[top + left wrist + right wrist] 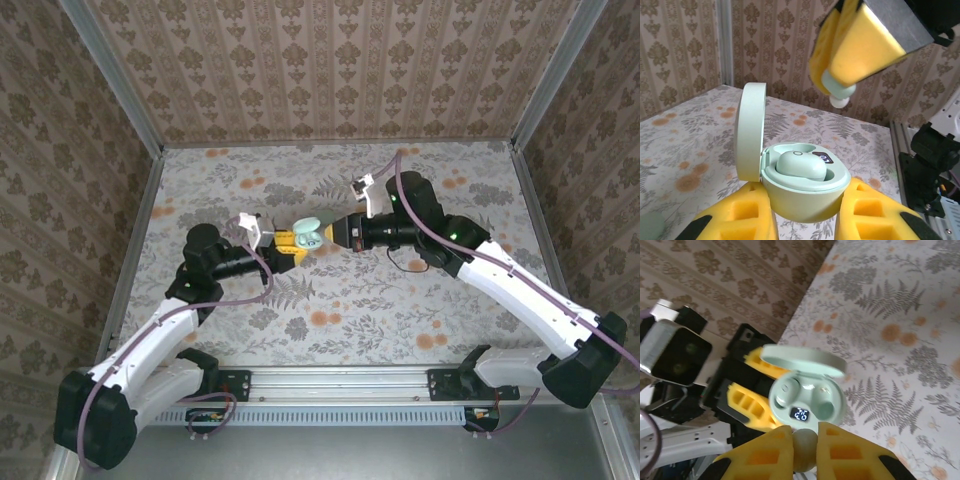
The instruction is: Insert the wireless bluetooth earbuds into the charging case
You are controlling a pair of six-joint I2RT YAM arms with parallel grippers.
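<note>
My left gripper [807, 212] is shut on the mint-green charging case [805, 200], holding it by its body above the table. The case's lid [751, 131] stands open. One earbud [801, 166] sits in a well of the case. In the right wrist view the well [824, 401] beside the seated earbud [785, 390] is empty, and a lit number display [801, 414] shows on the case [832, 415]. My right gripper [805, 437] is shut on the other earbud [805, 449], just short of the case's rim. In the top view the two grippers [285, 243] [337, 235] meet at the case [308, 234].
The floral-print table [400, 300] is boxed in by patterned walls [330, 70] with metal corner posts [135, 90]. A slotted rail [340, 385] runs along the near edge between the arm bases.
</note>
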